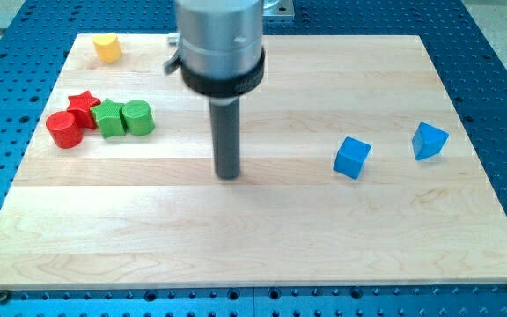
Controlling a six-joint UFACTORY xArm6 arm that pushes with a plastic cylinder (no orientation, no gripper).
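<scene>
Nearest the camera, my tip (228, 174) rests on the bare wooden desk (262, 246), touching no block; no pincer is fitted.

Toward the view's left sit a green cylinder (137, 117), green star (109, 118), red star (83, 106) and red cylinder (64, 129), apparently touching.

Toward the view's right lie a blue cube (352, 158) and a blue wedge-like block (429, 140); a yellow block (106, 47) sits at upper left.

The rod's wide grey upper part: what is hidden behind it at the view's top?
The arm's grey housing covers part of the wooden board and its top edge. Only a small grey piece sticks out at its left. Whether any block lies there cannot be seen.
</scene>
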